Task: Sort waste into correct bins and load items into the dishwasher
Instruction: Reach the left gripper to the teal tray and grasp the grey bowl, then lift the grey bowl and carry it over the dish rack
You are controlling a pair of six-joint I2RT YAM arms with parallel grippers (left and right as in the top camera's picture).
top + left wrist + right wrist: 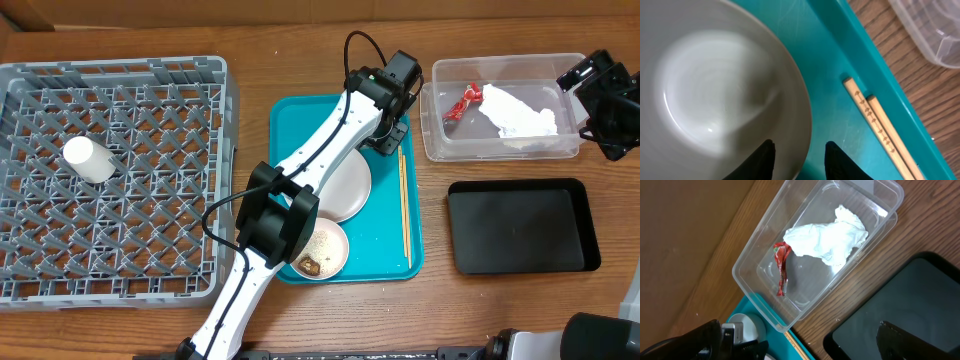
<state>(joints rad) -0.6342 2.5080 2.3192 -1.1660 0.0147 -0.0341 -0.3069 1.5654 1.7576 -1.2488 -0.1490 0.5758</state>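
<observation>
A glossy, shallow, round white plate [715,90] lies on a teal tray [832,95]. The left gripper [800,146] has its jaws apart, straddling the plate's rim. The right gripper [797,330] has its jaws wide apart, holding nothing.

Red wrapper [461,101] and crumpled napkin [520,112] sat in the clear tub [500,153], white cup [88,159] lay sideways in the grey rack [150,250], brown scrap [312,265] in a bowl [335,245]

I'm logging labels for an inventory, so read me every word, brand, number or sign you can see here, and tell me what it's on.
There are no readable words, numbers or brand names in any view.
Chopsticks: a row of small stamped marks near the ends, a pattern rather than letters.
Red wrapper: too crumpled and small to read any print.
</observation>
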